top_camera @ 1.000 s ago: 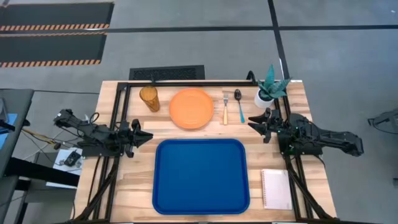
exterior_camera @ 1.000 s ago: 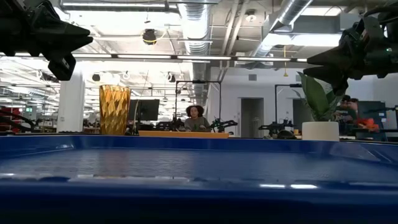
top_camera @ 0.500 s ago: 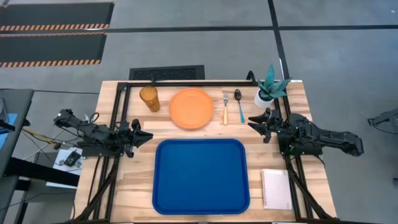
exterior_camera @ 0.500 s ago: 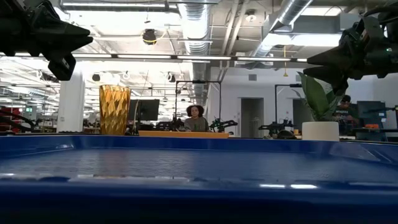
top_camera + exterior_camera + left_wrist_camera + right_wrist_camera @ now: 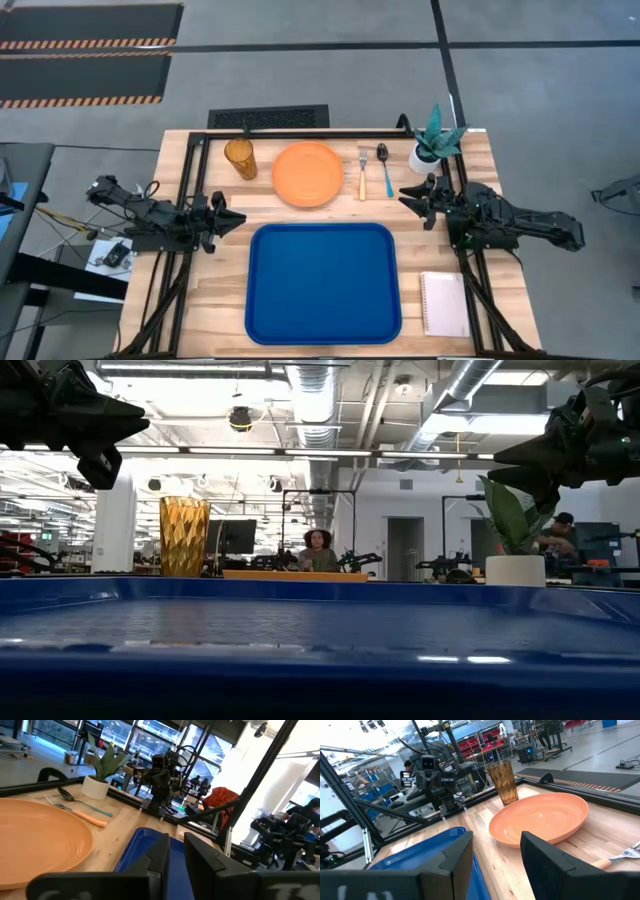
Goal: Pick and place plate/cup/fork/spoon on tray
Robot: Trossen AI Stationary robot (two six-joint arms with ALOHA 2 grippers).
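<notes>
While tray (image 5: 320, 630) hides fork and spoon low, end effectors (image 5: 236, 221) (image 5: 406, 194) parted, empty.

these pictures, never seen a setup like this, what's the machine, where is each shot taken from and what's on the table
It is a robot with two dark arms at a wooden table. One picture looks straight down, one sits at table height, and two come from cameras on the wrists. The left gripper and right gripper wait at the table's sides, fingers slightly apart, holding nothing. In a row along the far side lie the amber cup, the orange plate, the fork and the spoon, beside a potted plant. Nearer the front lies the empty blue tray, with a white notepad beside it.
</notes>
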